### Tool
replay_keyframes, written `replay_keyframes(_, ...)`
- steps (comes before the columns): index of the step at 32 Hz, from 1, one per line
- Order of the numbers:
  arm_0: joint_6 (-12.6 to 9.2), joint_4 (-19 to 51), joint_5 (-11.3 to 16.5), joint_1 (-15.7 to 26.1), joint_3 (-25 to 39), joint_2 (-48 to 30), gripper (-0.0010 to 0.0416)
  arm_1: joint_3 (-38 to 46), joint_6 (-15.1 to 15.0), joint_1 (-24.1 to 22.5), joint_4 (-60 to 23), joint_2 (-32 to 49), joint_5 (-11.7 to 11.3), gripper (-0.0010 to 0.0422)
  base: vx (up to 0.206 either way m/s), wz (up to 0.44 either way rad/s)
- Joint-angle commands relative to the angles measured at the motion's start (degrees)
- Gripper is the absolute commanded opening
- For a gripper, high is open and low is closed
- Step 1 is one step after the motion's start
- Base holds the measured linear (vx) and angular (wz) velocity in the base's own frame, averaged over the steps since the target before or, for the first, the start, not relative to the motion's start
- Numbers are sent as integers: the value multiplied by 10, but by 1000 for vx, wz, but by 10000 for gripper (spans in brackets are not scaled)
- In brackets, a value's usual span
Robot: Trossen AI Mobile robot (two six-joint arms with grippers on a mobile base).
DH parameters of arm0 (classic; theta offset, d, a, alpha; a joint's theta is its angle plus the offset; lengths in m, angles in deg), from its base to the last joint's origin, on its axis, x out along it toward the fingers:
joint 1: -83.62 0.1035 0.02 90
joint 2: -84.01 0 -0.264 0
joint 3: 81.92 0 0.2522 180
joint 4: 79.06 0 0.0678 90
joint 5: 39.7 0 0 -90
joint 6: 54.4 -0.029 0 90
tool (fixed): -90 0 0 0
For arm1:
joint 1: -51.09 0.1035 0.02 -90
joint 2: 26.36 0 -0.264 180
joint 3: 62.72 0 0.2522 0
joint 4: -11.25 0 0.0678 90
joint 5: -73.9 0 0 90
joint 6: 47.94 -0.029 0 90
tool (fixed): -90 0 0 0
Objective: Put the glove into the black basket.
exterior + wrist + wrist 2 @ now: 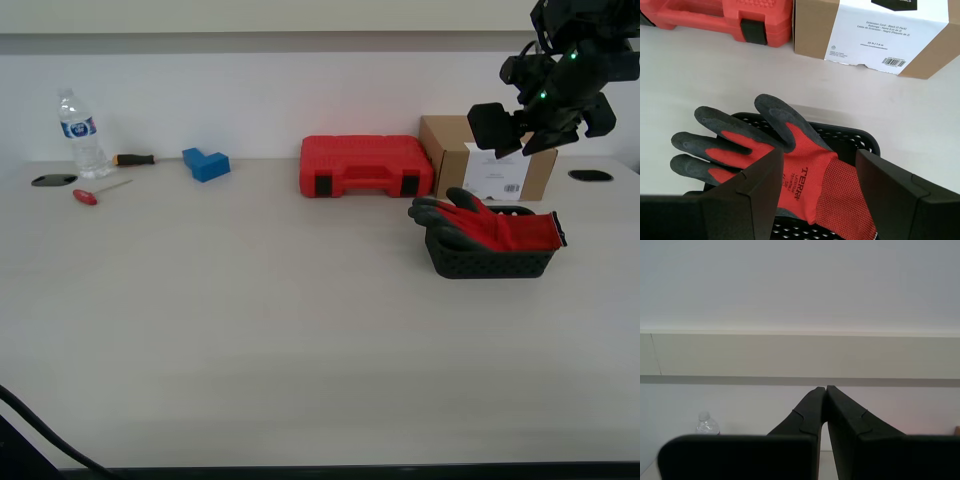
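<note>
While the glove (492, 226) lies across the black basket (488, 261), nothing is gripped by either claw.

My first gripper (818, 181) is seen raised above the basket with its jaws spread apart, the glove's grey fingers overhanging the rim toward the exterior view's left. My second gripper (826, 391) is seen with jaws pressed together, empty, facing the wall. A red case (365, 165) and a cardboard box (485, 158) are set just beyond the basket; a water bottle (80, 133) stands far left.
</note>
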Motion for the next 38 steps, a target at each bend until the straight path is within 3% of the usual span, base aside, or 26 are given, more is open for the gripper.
replay_keyframes(1,0,0,-1,0,0,0,200,1,0,0,3,0,0,0,0,0)
replay_keyframes(38,0,0,-1,0,0,0,200,1,0,0,3,0,0,0,0,0)
